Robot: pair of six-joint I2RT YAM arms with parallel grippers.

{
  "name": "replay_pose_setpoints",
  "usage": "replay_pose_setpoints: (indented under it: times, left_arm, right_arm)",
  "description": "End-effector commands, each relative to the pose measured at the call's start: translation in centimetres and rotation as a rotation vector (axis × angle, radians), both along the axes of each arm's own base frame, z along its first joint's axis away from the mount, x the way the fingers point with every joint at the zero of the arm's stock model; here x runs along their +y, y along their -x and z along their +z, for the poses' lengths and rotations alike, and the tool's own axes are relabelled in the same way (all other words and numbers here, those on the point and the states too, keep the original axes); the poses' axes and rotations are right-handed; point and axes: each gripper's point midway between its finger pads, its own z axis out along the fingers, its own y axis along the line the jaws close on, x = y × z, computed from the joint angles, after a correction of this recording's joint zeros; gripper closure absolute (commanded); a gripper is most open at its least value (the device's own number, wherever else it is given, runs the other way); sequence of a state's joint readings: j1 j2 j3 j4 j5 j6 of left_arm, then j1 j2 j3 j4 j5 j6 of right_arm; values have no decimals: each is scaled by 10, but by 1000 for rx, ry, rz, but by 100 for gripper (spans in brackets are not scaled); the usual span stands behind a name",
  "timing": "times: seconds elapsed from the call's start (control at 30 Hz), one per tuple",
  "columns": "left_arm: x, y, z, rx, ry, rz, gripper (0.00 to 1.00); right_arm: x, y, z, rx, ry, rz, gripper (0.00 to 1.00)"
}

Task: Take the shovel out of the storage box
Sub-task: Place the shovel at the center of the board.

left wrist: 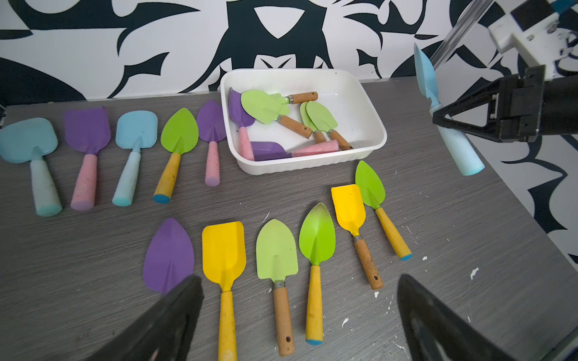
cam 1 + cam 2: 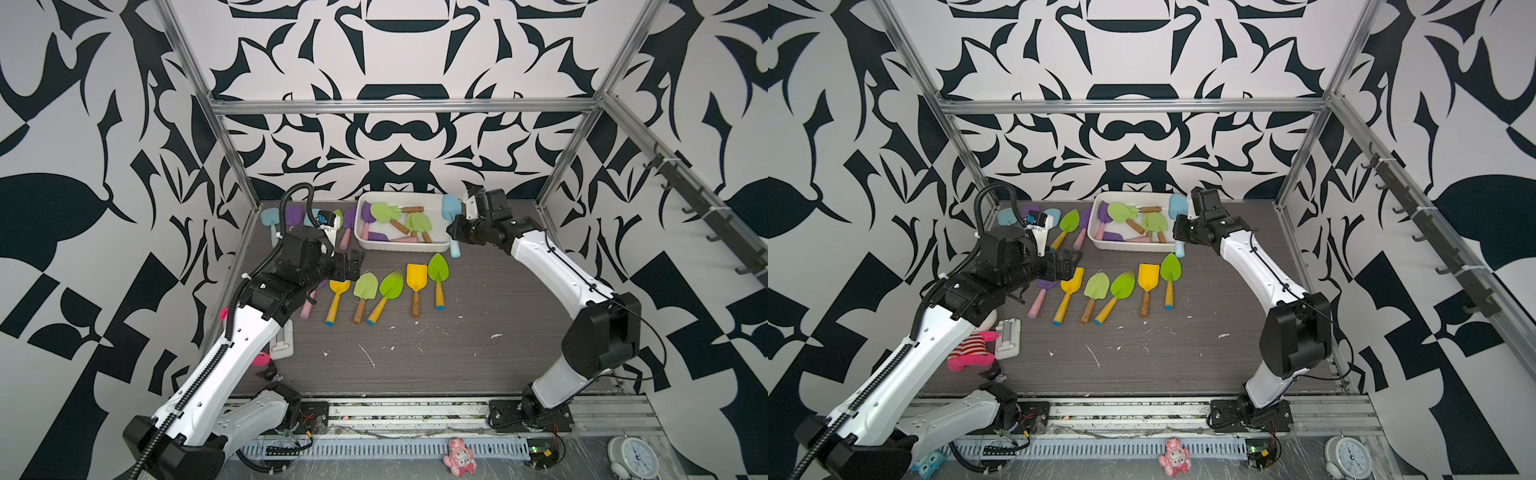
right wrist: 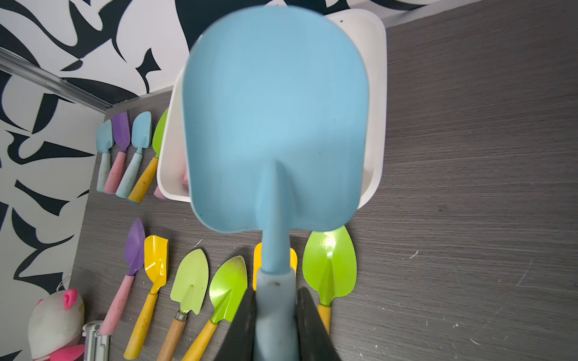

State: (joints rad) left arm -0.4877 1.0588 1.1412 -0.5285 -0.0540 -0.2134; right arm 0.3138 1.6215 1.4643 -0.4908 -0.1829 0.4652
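right hand [image 3: 275, 315] tight around handle of blue shovel [image 3: 275, 125] — blade up, long axis near upright

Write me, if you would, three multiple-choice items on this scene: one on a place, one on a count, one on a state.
1. Where is the light blue shovel? A held in the air near the storage box; B lying inside it; C in the front row.
2. How many yellow-bladed shovels lie on the table? A one; B two; C four.
3. The left gripper is: A shut on a purple shovel; B shut on a yellow one; C open, empty.
Answers: A, the right gripper grips its handle; B, both lie in the front row; C, its fingers stand wide apart.
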Motion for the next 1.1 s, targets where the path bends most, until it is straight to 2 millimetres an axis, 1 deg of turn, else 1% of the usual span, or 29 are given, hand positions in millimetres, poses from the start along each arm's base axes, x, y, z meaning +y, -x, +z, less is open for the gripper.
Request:
replay_pose_setpoints:
  times: [0.0,0.33,0.47,0.6,0.8,1.07]
  left_arm:
    - [-11,-3,8,-27,39,-38,0]
    - [-22,-5,16,-64,59,-97,1]
    - [-28,-5,17,-65,71,-127,1]
    - [-33,-6,14,-51,74,-147,1]
    - [-35,-5,12,-42,76,-159,1]
    - [-27,3,3,-25,67,-124,1]
  right_arm:
    - [2,9,33,-93,-44,15,100]
    - [-11,45,36,-94,-43,13,100]
    - [-15,56,36,-93,-36,11,100]
    - [-18,66,35,-89,-32,13,100]
    - [-25,81,24,-60,-17,7,100]
    - [-37,101,3,-21,11,-27,100]
